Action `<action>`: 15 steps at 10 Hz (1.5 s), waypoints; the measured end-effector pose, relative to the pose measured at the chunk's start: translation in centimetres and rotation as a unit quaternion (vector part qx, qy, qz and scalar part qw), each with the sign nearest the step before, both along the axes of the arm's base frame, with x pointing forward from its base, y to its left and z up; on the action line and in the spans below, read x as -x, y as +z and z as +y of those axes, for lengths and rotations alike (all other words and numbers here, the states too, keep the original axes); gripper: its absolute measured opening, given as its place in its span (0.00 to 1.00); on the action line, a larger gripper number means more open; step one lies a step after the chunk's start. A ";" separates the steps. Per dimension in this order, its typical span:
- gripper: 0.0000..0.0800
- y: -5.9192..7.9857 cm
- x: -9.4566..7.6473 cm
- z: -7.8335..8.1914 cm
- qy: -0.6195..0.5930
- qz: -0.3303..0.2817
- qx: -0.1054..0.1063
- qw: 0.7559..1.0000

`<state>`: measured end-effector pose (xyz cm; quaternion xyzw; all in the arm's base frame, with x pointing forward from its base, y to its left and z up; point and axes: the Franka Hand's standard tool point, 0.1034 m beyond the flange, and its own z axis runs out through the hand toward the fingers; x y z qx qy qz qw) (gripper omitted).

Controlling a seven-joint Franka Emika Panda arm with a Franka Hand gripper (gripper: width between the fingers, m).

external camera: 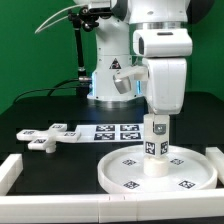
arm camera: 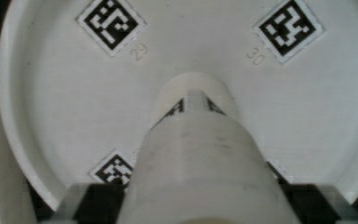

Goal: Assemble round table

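Observation:
The large rimmed round disc (external camera: 155, 170) lies flat at the front of the table, tags up. The short thick cylinder leg (external camera: 156, 150) stands upright on the disc's middle. My gripper (external camera: 157, 122) is shut on the leg's upper part from above. In the wrist view the leg (arm camera: 197, 135) runs from between my black fingers (arm camera: 114, 205) down to the disc (arm camera: 87, 110), where its far end meets the disc's centre. The flat cross-shaped base (external camera: 48, 135) lies loose on the table at the exterior view's left, apart from the disc.
The marker board (external camera: 118, 130) lies behind the disc. White border blocks run along the front edge (external camera: 60, 205) and stand at the front left (external camera: 8, 172) and right (external camera: 216, 152). The arm's base (external camera: 110, 75) stands at the back.

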<state>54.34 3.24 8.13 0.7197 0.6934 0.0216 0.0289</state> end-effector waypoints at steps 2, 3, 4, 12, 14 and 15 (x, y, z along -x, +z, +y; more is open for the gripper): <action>0.51 0.0 0.0 -0.6 -0.066 0.016 -0.001 0.998; 0.51 -0.1 -0.1 -0.8 -0.110 0.025 0.000 0.994; 0.51 -0.1 -0.2 -0.7 -0.149 0.023 -0.002 0.989; 0.51 0.0 0.0 -0.2 -0.494 0.037 -0.034 0.868; 0.51 -0.2 0.0 -0.2 -0.532 0.038 -0.035 0.845; 0.51 -0.2 0.0 -0.2 -0.568 0.039 -0.037 0.821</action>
